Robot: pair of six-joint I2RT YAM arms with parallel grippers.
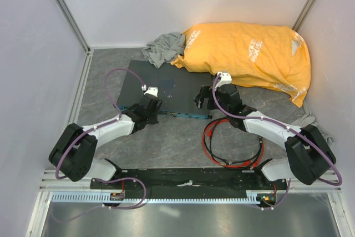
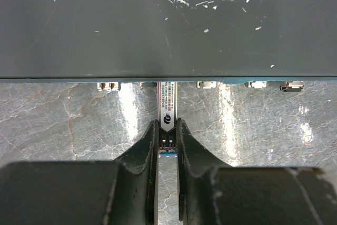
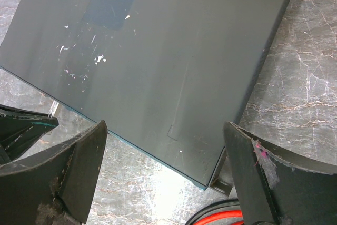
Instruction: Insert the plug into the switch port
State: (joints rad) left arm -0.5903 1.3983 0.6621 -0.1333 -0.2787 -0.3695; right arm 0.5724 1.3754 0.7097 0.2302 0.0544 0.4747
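- We are pinching the small, silver, label-covered plug (image 2: 167,110) in the left claw (image 2: 167,129), whose jaws are clamped on the plug's sides.
- The plug's far end is meeting the thin blue-green front edge of the flat, dark grey rectangular box (image 1: 166,84) at one switch port (image 2: 166,83) in the row of small square sockets. We cannot tell how deep it is sitting in that port.
- We are holding the right claw (image 3: 164,130) with its jaws wide apart, gripping nothing, over the box's near right corner.
- The thin red cable (image 3: 226,215) is lying coiled on the grey marbled table (image 1: 183,137) near the right arm.
- The bulging orange bag (image 1: 249,54) is lying behind the box, touching a crumpled grey cloth (image 1: 163,48). Its contents are hidden.
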